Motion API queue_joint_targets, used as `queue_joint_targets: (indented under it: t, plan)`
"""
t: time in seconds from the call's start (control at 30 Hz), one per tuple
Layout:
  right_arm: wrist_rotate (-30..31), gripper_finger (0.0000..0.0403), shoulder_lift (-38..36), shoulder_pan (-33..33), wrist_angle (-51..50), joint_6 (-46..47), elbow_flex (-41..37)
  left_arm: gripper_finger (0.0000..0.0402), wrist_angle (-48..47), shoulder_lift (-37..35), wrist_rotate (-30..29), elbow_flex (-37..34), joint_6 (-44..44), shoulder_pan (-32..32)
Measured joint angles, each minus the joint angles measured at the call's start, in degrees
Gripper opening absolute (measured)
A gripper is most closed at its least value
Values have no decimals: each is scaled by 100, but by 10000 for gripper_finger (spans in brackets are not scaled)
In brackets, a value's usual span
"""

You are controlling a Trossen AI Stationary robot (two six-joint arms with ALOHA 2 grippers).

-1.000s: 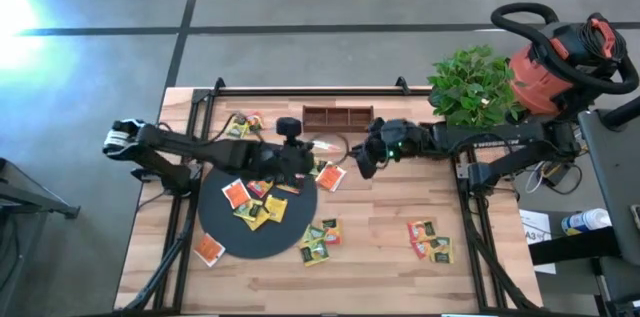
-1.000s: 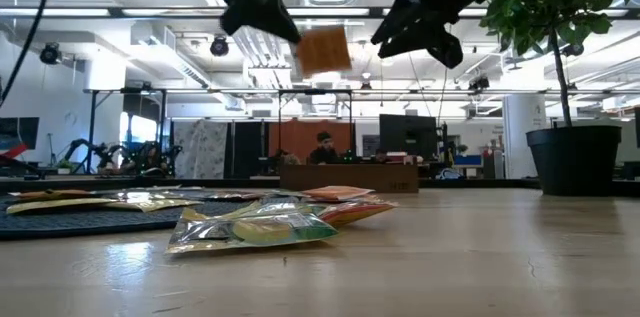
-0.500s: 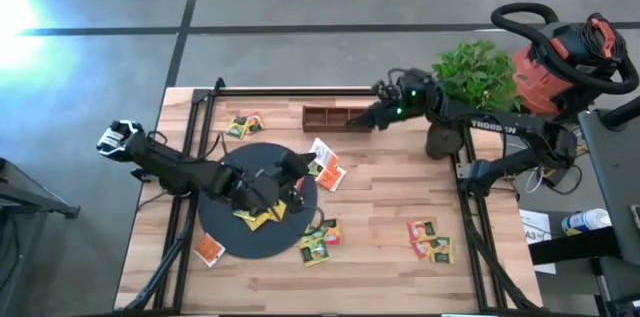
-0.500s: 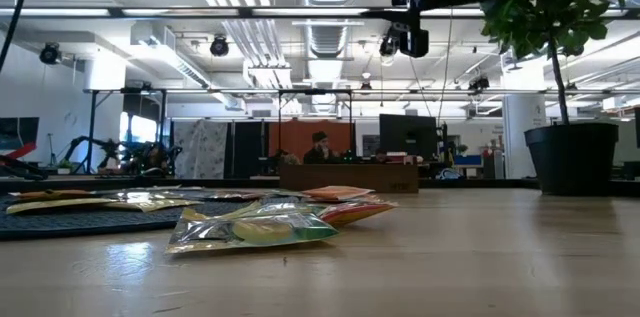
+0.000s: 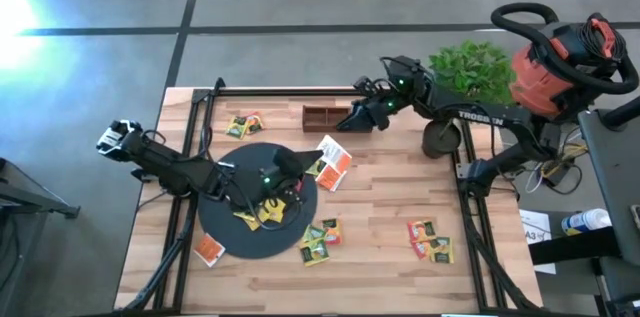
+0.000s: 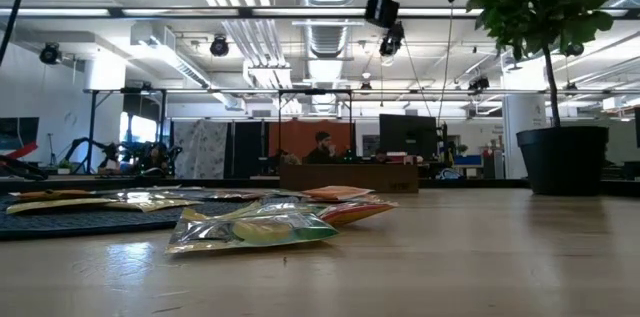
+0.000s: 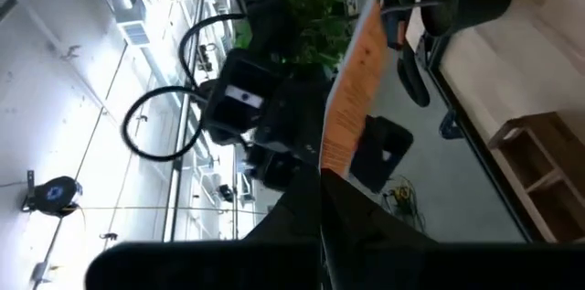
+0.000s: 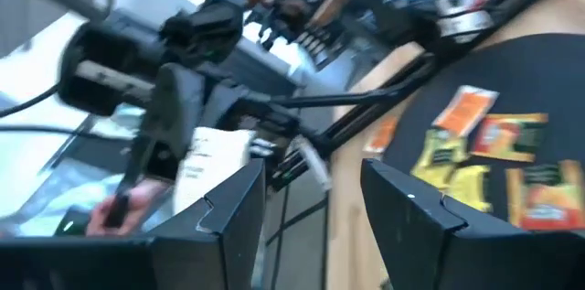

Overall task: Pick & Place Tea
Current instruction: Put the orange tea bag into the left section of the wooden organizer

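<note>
My left gripper (image 5: pixel 306 165) is over the black disc's (image 5: pixel 225 235) right rim and is shut on an orange tea packet (image 5: pixel 337 160), which the left wrist view shows edge-on (image 7: pixel 352 89). My right gripper (image 5: pixel 352 123) is open and holds nothing. It hangs beside the brown wooden tray (image 5: pixel 322 115) near the far edge, and its two fingers (image 8: pixel 228 217) stand apart in the right wrist view. More tea packets lie flat on the disc (image 5: pixel 262 212) and on the table (image 5: pixel 320 240), (image 5: pixel 428 239), (image 5: pixel 240 125). My left gripper pinches one end of the orange packet (image 7: pixel 324 169) between its two fingers. The fingers lie about level and point toward the table's right. The packet sticks out beyond the fingertips toward my right arm, lifted clear of disc and table, with a broad face turned upward.
A potted plant (image 5: pixel 470 72) stands at the far right corner, behind my right arm. One orange packet (image 5: pixel 207 248) lies off the disc at the near left. Bare wood shows along the near edge (image 5: pixel 380 277). In the low view a heap of packets (image 6: pixel 255 227) lies close by.
My left gripper has risen with the orange packet and rolled its wrist, so the packet has left the top of the low view. My right gripper has drawn away from the packet toward the far edge, rising, and now hangs by the wooden tray.
</note>
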Motion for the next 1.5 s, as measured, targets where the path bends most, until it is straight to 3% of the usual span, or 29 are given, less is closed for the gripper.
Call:
queue_joint_targets:
  t: [0.37, 0.53, 0.93, 1.5]
  plan:
    - [-149, 178, 305, 238, -345, -50, 711, 0, 150, 7, 30, -60, 138, 107]
    - [-146, 180, 269, 369, -821, -243, 724, 0, 380, 7, 37, -38, 225, 137]
    - [-238, 169, 267, 493, -813, -204, 718, 0, 401, 17, 137, -79, 209, 142]
    - [-340, 34, 202, 656, -781, -731, 714, 0, 6, 120, 130, -86, -489, 363]
